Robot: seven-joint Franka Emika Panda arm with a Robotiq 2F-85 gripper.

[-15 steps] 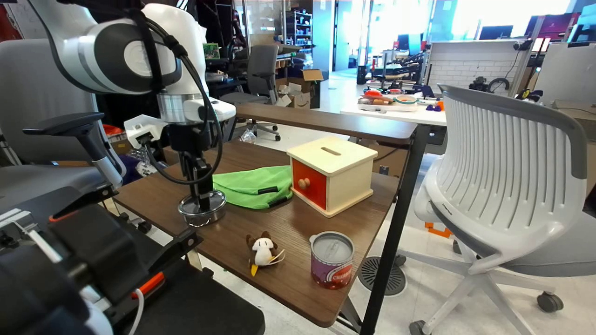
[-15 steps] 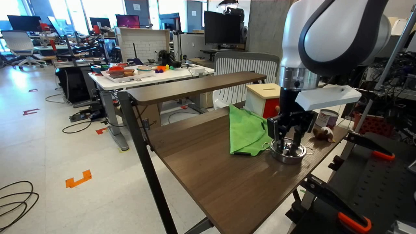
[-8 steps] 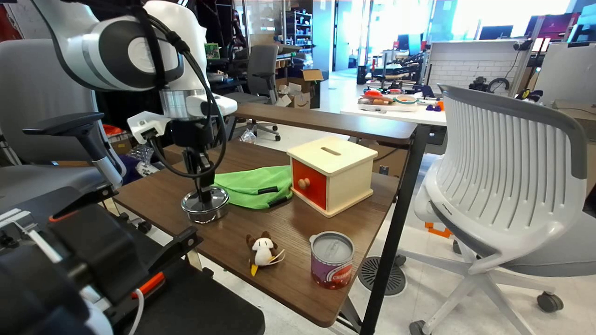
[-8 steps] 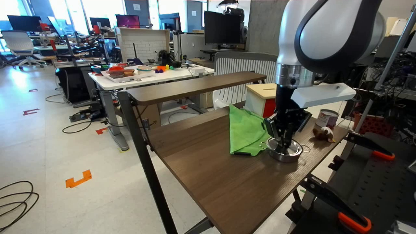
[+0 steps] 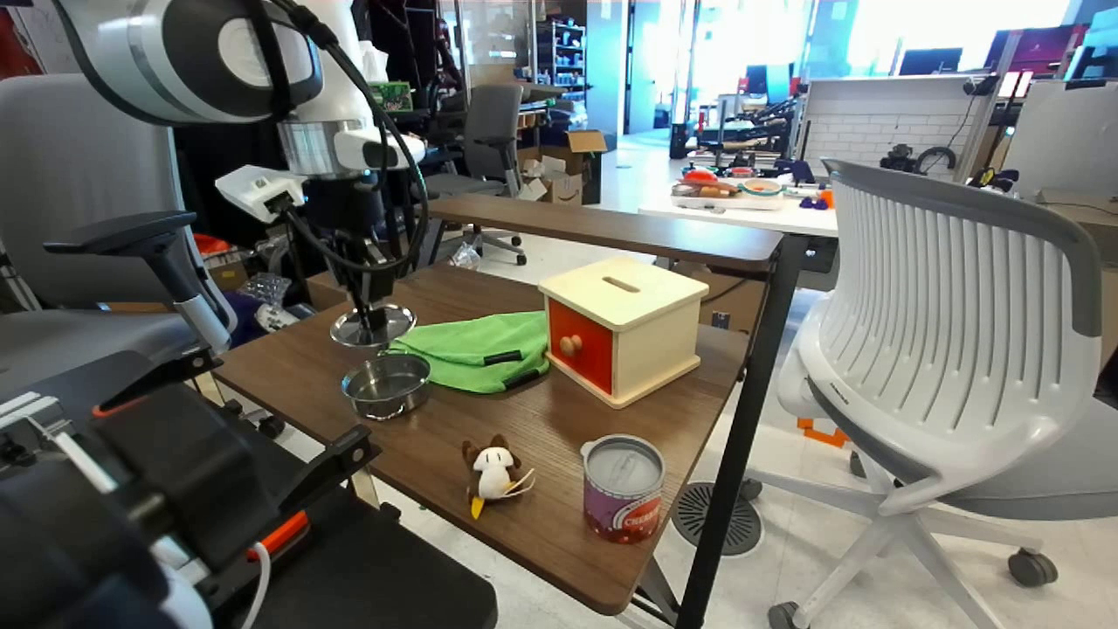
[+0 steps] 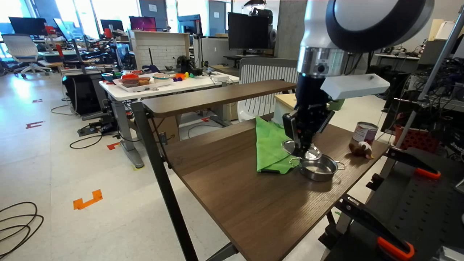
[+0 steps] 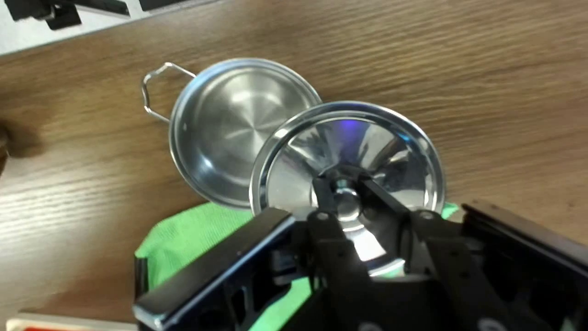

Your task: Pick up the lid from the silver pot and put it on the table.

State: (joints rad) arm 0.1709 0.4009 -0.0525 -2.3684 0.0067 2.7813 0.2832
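The shiny round lid hangs in the air above the table, also seen in an exterior view. My gripper is shut on the lid's knob, with a finger on each side of it. The silver pot stands uncovered on the table; its empty inside shows in the wrist view. The lid covers part of the pot's rim and one handle in the wrist view. In an exterior view the gripper and lid are up and to one side of the pot.
A green cloth lies beside the pot, partly under the lid in the wrist view. A wooden box with a red door, a plush toy and a reddish can stand on the table. A raised shelf runs along one side.
The lid was on the pot with the gripper around its knob. The fingers closed on the knob, and the gripper rose and moved off sideways with the lid, leaving the pot open.
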